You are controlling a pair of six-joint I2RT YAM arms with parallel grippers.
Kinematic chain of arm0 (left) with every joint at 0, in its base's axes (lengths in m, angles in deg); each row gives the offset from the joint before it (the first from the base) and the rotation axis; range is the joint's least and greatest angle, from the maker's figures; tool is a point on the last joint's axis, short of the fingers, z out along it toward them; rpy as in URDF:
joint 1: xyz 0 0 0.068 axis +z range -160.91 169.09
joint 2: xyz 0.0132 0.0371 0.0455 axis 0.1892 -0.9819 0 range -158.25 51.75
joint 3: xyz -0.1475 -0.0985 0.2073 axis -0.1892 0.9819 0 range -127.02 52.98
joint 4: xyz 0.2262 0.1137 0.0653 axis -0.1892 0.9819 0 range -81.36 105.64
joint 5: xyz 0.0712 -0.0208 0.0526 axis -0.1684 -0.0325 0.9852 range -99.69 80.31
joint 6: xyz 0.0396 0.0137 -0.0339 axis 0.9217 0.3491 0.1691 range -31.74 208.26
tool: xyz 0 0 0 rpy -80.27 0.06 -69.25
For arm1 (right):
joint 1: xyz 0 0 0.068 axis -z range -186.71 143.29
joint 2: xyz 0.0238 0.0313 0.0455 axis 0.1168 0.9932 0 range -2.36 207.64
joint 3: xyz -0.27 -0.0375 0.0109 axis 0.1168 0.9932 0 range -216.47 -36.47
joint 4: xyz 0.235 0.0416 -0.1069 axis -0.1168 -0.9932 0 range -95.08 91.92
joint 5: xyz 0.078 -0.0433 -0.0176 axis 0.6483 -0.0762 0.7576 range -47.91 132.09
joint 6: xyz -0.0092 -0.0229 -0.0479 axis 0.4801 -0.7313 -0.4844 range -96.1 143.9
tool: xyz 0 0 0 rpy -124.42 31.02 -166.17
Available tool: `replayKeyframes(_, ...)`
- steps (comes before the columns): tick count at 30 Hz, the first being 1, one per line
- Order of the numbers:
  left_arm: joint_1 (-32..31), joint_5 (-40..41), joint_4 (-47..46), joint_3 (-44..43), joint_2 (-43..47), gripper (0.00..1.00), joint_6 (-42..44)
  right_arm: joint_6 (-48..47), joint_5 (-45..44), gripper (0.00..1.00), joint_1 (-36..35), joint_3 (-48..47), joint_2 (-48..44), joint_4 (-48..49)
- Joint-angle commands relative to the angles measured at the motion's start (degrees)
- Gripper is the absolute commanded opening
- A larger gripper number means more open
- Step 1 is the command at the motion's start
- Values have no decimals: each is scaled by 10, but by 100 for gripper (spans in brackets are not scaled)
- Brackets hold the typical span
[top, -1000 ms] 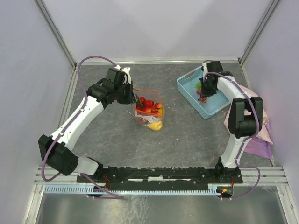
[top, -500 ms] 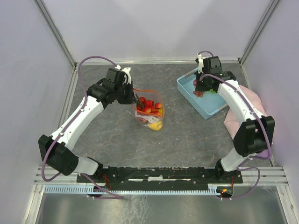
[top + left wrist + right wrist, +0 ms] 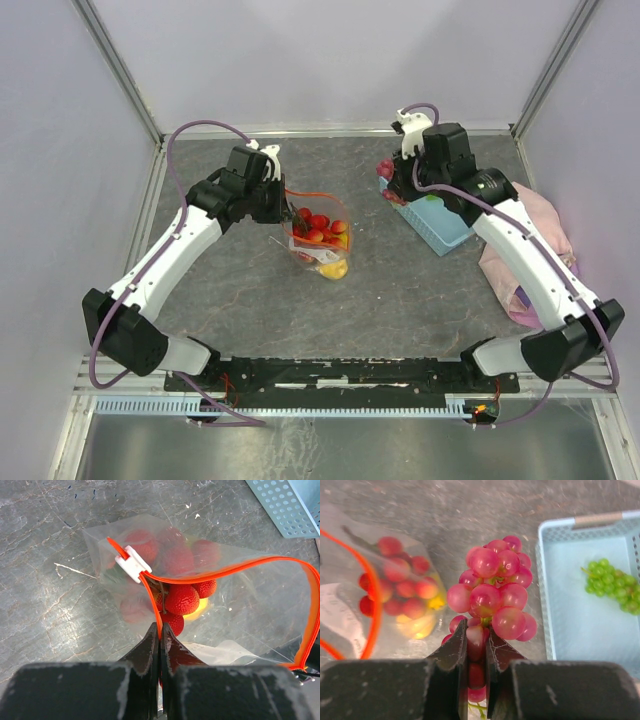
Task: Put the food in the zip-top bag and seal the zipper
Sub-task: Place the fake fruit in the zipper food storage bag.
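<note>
The clear zip-top bag (image 3: 320, 240) stands open on the table with red lychees (image 3: 181, 599) and a yellow fruit inside. My left gripper (image 3: 160, 630) is shut on the bag's orange-red zipper strip (image 3: 235, 569), just below the white slider (image 3: 133, 563), and holds the mouth open. My right gripper (image 3: 476, 635) is shut on a bunch of purple-red grapes (image 3: 495, 592) and holds it in the air between the bag (image 3: 380, 595) and the basket. The grapes also show in the top view (image 3: 386, 172).
The light blue basket (image 3: 445, 225) stands at the back right, with a green grape-like bunch (image 3: 612, 582) inside it. A pink cloth (image 3: 545, 240) lies by the right wall. Metal frame posts stand at the back corners.
My right gripper has lifted the grapes out of the basket and carried them left, towards the bag. The left gripper and the bag have not moved.
</note>
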Motion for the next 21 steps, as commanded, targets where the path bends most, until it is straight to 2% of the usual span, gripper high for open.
replayKeyframes(1, 3, -10, -27, 1, 15, 3, 17, 8, 54, 2, -27, 2, -51, 73)
replayKeyframes(5, 3, -10, -28, 2, 14, 3, 16, 18, 113, 2, -48, 13, -73, 104)
replayKeyframes(14, 4, -10, -30, 2, 10, 3, 15, 44, 268, 2, -83, 1, -64, 96)
replayKeyframes(21, 3, -10, -29, 2, 9, 3, 15, 35, 290, 3, -125, -51, -8, 16)
